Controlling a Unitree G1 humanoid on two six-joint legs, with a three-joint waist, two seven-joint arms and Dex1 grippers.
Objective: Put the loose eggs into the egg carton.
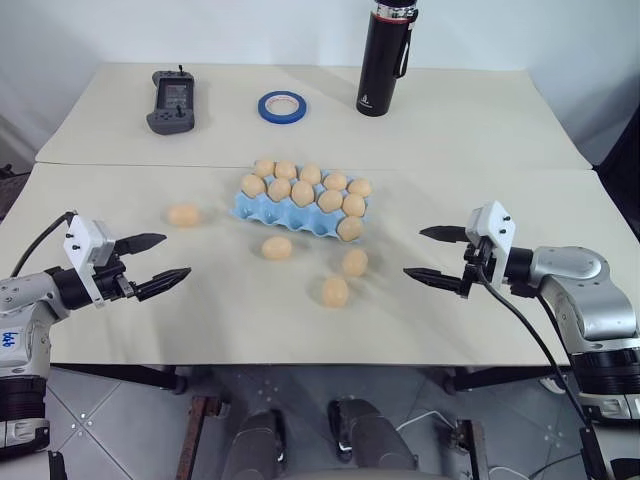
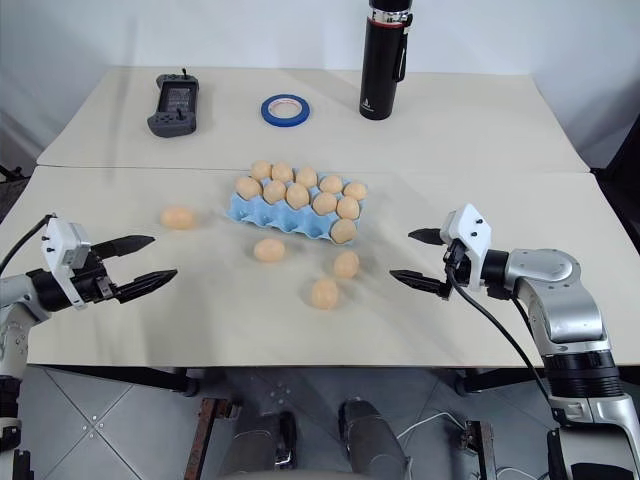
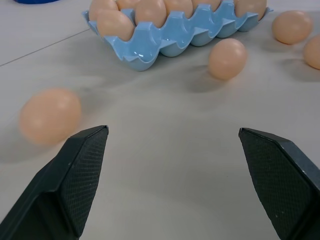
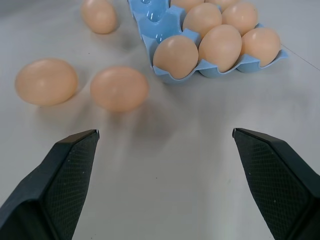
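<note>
The light blue egg carton (image 1: 262, 211) sits mid-table, most cups filled with tan eggs. Loose eggs lie on the table around it: one to its left (image 1: 184, 215), one just in front (image 1: 277, 247), and two nearer the front right (image 1: 355, 262) (image 1: 335, 291). My left gripper (image 1: 155, 263) hovers open at the table's left front, empty, pointing toward the eggs. My right gripper (image 1: 430, 254) hovers open at the right front, empty, pointing left toward the two nearest loose eggs (image 4: 119, 88) (image 4: 46, 81). In the left wrist view the left loose egg (image 3: 50, 116) lies just beyond one fingertip.
At the back of the table stand a black bottle (image 1: 386, 60), a blue tape roll (image 1: 282, 107) and a grey handheld controller (image 1: 173, 101). A seam (image 1: 120, 165) runs across between two tabletops behind the carton.
</note>
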